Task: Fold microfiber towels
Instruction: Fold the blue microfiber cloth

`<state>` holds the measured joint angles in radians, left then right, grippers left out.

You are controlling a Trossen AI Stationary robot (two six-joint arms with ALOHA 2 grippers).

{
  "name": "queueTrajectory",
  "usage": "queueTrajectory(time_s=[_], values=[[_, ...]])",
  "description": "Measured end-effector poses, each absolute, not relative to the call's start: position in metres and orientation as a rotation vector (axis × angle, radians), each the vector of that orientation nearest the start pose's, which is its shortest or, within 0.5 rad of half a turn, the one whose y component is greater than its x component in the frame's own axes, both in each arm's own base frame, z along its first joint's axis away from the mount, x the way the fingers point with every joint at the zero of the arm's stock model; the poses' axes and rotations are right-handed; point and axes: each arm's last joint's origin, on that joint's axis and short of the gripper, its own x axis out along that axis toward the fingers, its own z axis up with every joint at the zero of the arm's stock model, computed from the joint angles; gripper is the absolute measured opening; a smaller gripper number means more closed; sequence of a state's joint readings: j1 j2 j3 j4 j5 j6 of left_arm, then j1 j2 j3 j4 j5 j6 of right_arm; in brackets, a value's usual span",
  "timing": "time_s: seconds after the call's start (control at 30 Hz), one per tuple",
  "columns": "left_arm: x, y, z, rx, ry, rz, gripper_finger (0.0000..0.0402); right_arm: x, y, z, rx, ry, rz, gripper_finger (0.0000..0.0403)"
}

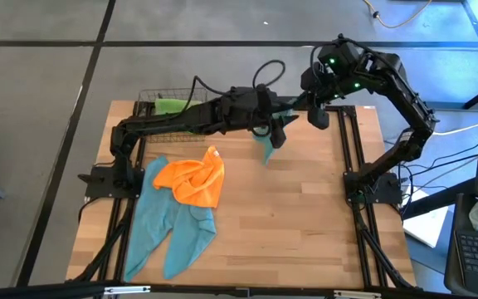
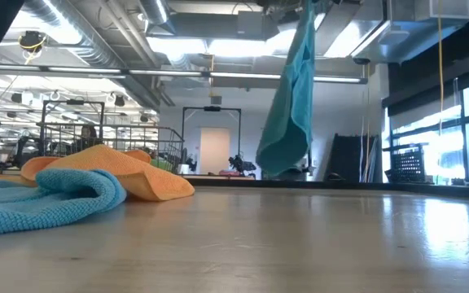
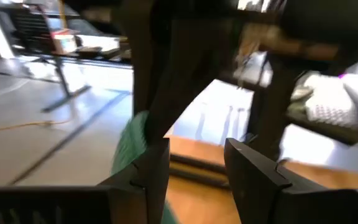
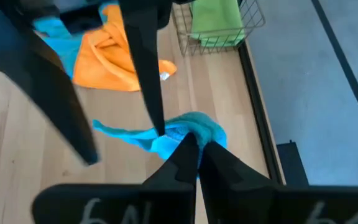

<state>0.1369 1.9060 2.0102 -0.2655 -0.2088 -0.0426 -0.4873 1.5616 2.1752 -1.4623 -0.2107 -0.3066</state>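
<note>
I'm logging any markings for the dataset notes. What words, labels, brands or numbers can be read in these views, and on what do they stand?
None can be read.
White marks on the right gripper body: cut off, unreadable.
Small white tag on the orange towel: too small to read.

From my overhead feed, the wire basket [image 1: 160, 104] sits at the wooden desk's [image 1: 305, 224] eleven o'clock corner with the lime green microfiber towel [image 1: 171, 105] in it. The orange microfiber towel [image 1: 193, 180] lies toward nine o'clock, on the spread teal microfiber towels [image 1: 171, 228] reaching toward seven. Another teal microfiber towel [image 1: 266, 148] hangs above the desk near twelve o'clock.
</note>
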Motion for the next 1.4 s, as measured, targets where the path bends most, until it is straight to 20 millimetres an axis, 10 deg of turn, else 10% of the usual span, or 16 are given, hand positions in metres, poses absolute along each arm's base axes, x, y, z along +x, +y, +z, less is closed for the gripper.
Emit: queueTrajectory(time_s=[0.6,1.4], values=[[0.427,0.061,0.403,0.144,0.409,0.553,0.0145,0.214,-0.107,0.492,-0.041,0.822,-0.108,0.0012],[0.415,0.052,0.406,-0.076,0.404,0.602,0.0141,0.213,-0.11,0.493,-0.066,0.826,-0.133,0.0012]])
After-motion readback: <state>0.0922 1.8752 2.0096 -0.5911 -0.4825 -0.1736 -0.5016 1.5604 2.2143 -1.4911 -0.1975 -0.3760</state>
